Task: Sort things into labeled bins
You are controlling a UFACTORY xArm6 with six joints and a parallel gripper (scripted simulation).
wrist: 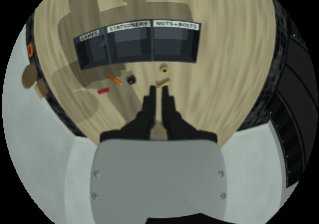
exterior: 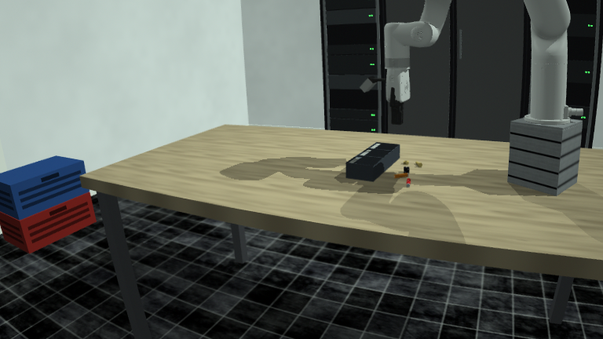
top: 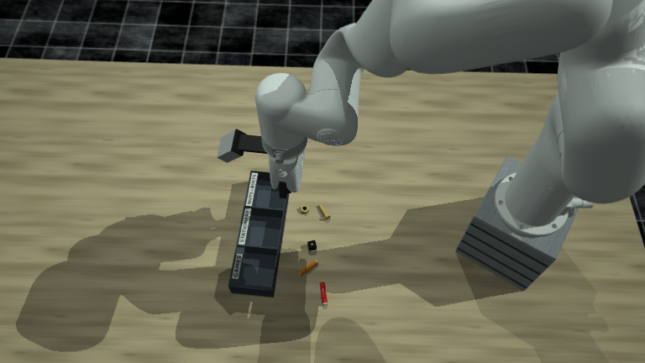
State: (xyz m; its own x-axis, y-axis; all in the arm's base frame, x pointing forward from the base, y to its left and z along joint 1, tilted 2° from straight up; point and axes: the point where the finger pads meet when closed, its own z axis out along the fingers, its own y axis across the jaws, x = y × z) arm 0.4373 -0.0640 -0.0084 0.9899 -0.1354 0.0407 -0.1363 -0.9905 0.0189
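A dark row of three bins [top: 252, 289] [exterior: 362, 172] [wrist: 136, 52] stands on the table, labelled NUTS+BOLTS [top: 251, 188], STATIONERY [top: 243, 225] and GAMES [top: 236, 266]. To its right lie a brass nut [top: 304, 208] [wrist: 163, 68], a brass bolt [top: 323, 212] [exterior: 418, 165] [wrist: 161, 81], a black die [top: 312, 244] [exterior: 406, 169] [wrist: 131, 80], an orange crayon [top: 308, 267] [exterior: 400, 175] [wrist: 115, 79] and a red marker [top: 323, 292] [exterior: 407, 182] [wrist: 104, 91]. My gripper [top: 283, 192] [exterior: 396, 119] [wrist: 159, 94] is nearly shut and empty. It points straight down, high above the table, over the nut and bolt.
The arm's grey base block [top: 511, 239] [exterior: 544, 158] stands on the table to the right. A blue crate [exterior: 42, 180] sits on a red crate [exterior: 46, 224] on the floor, left of the table.
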